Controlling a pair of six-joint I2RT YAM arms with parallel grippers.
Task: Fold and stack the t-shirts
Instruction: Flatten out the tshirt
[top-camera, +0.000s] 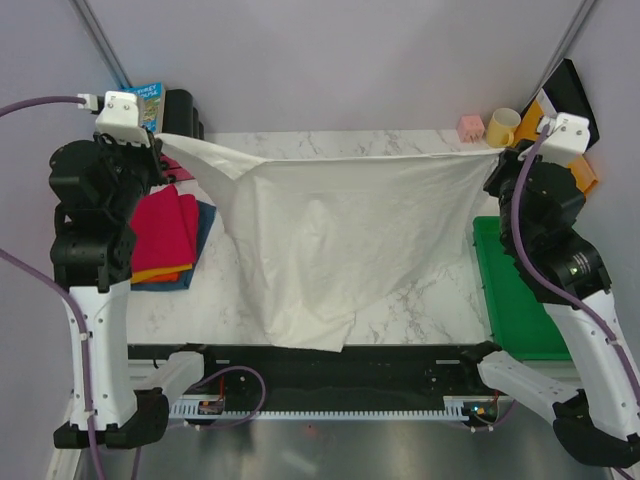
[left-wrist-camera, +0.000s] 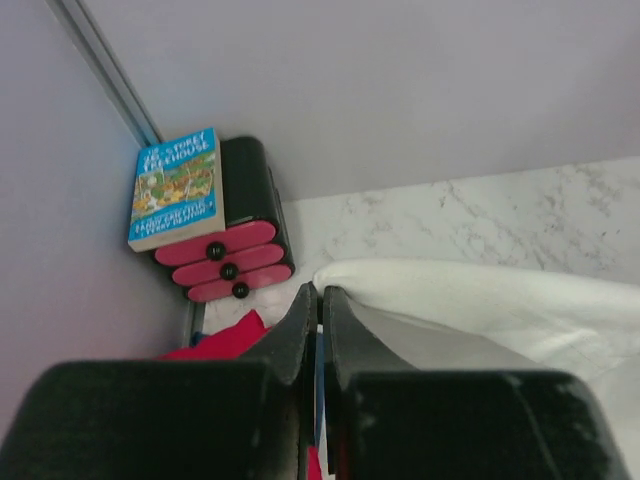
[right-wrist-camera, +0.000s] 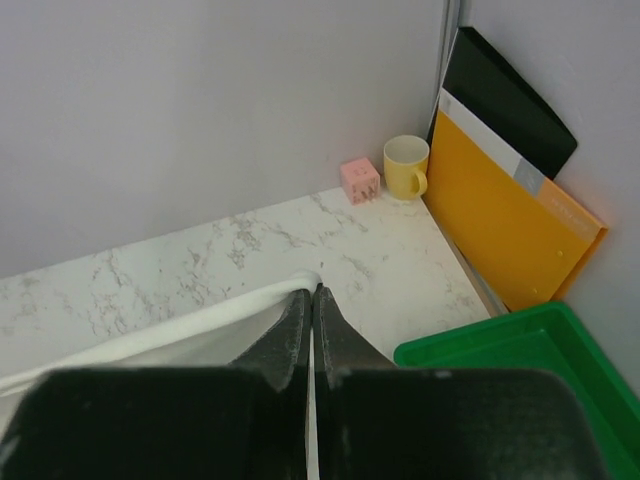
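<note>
Left gripper (left-wrist-camera: 318, 296) and right gripper (right-wrist-camera: 312, 292) both clamp the one cream shirt (top-camera: 330, 240); three folded shirts (top-camera: 166, 232) lie stacked.

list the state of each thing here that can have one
cream-white t-shirt, unfolded, stretched between both grippers, lower part on the table
left gripper, shut on the cream-white t-shirt
right gripper, shut on the cream-white t-shirt
magenta-pink t-shirt, folded, top of the pile
orange t-shirt, folded, under it
blue t-shirt, folded, at the bottom
yellow mug, upright
orange folder, propped on edge
</note>
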